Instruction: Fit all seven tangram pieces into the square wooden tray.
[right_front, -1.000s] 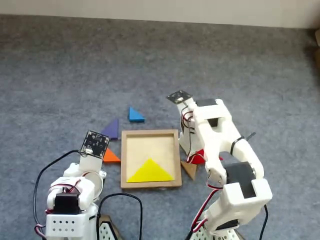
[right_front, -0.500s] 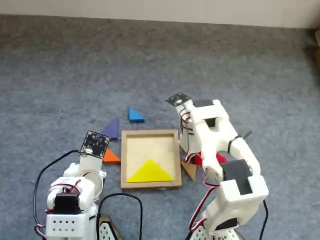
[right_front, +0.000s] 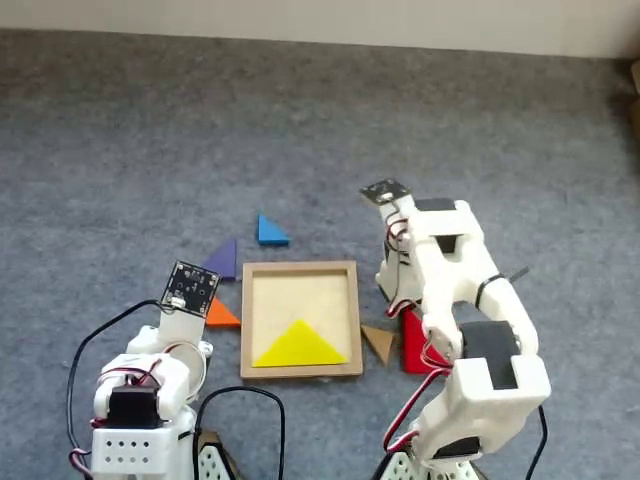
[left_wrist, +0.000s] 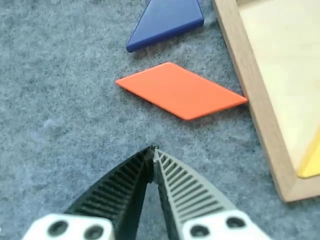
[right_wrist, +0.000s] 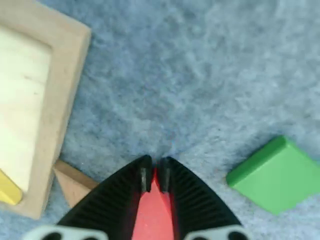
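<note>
My right fingers (right_wrist: 145, 177) pinch the red piece (right_wrist: 152, 212) — I should lift it over the tray (right_front: 300, 267) rim, lowering flat; left fingers (left_wrist: 152, 156) closed, empty.

- Here's the left arm (right_front: 150, 385): white printed shells, a black servo block set in, and a row of small round holes across the base.
- A black cable (right_front: 245, 392) loops off it, with thin red wires up top.
- There's a square black camera board (right_front: 190, 286), dotted with tiny parts.
- On the left gripper (left_wrist: 152, 151), one ribbed finger is black and one grey, on white mounts with dark screw holes.
- Over to the right arm (right_front: 455, 280): chunky white links, black servos, red-and-black wires (right_front: 428, 355).
- The right gripper (right_wrist: 154, 163) has two black fingers.
</note>
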